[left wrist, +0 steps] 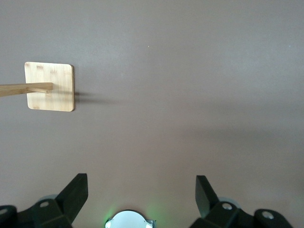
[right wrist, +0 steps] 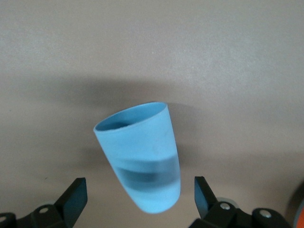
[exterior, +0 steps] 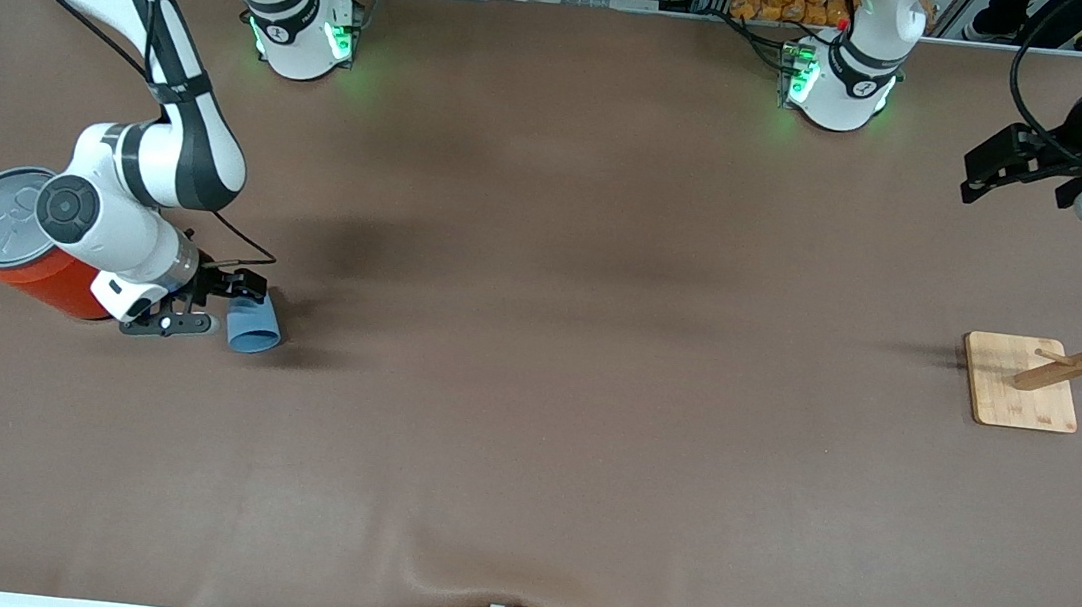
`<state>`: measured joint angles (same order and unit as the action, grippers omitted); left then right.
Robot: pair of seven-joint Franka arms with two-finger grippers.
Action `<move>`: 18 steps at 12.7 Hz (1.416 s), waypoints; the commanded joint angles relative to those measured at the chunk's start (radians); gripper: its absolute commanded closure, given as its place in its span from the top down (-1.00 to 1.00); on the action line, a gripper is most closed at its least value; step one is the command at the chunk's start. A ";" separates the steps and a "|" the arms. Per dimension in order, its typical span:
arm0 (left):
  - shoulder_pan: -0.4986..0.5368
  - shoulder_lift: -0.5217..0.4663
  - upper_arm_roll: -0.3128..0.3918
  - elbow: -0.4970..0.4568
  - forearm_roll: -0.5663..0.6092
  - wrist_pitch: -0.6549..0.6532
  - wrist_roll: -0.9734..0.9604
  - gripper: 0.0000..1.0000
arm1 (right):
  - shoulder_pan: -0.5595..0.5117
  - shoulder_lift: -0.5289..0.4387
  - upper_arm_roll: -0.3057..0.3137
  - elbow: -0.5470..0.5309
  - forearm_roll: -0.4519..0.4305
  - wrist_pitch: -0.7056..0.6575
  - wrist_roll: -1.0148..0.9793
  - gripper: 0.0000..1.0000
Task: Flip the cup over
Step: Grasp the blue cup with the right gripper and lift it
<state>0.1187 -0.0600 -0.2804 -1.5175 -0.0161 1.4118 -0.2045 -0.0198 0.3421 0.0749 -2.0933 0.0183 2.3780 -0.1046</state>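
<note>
The cup (exterior: 253,324) lies on its side at the frame's lower left, not yet flipped.
The right gripper (exterior: 211,303) hovers above it, fingers spread, gripping nothing; at upper right, the left gripper (exterior: 985,169) waits open.

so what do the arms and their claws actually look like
Both arms are glossy white with rounded segments, dark grey or black joint bands and black cables running along them. Their bases glow green. The right claw is black with two short fingers under a white wrist body; the left claw is likewise black. In the wrist views the fingers are black and wedge-shaped.
</note>
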 commanded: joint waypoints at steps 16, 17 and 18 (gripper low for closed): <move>0.016 0.000 -0.005 0.010 -0.001 -0.005 -0.012 1.00 | 0.017 0.193 0.201 0.438 0.003 -0.220 -0.040 -0.87; 0.016 -0.001 -0.003 0.010 -0.001 -0.008 -0.010 1.00 | 0.026 0.216 0.216 0.478 0.003 -0.218 -0.035 -0.85; 0.016 -0.003 0.000 0.010 -0.001 -0.010 -0.009 1.00 | 0.046 0.242 0.229 0.527 0.000 -0.215 -0.044 -0.84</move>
<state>0.1267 -0.0595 -0.2792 -1.5179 -0.0161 1.4123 -0.2049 0.0075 0.4912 0.2758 -1.6964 0.0190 2.1808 -0.1581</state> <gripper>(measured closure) 0.000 0.189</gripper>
